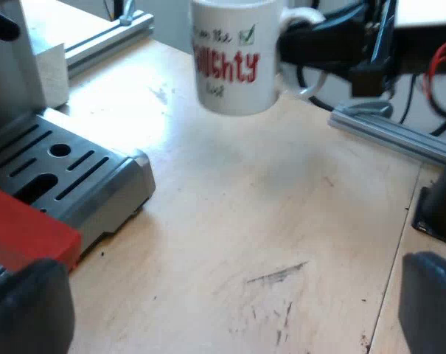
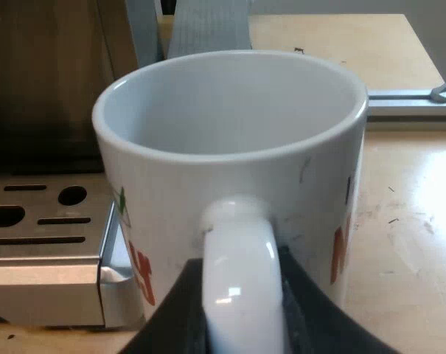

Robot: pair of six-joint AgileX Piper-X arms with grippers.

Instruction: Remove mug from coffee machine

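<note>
Scuffed wooden table seen below the left jaws; red handle end just beside them; aluminium rail well beyond.

The mug hangs above the table, off its surface and apart from the drip tray, which sits on the table at the machine's foot. The right tool is at the mug's handle — one finger on each side, pressed against it. The holder's handle end juts out over the drip tray, and one finger of the left tool sits just beside it; the other finger stands well apart, with bare table between them. Beyond the mug a rail lies on the table.
</note>
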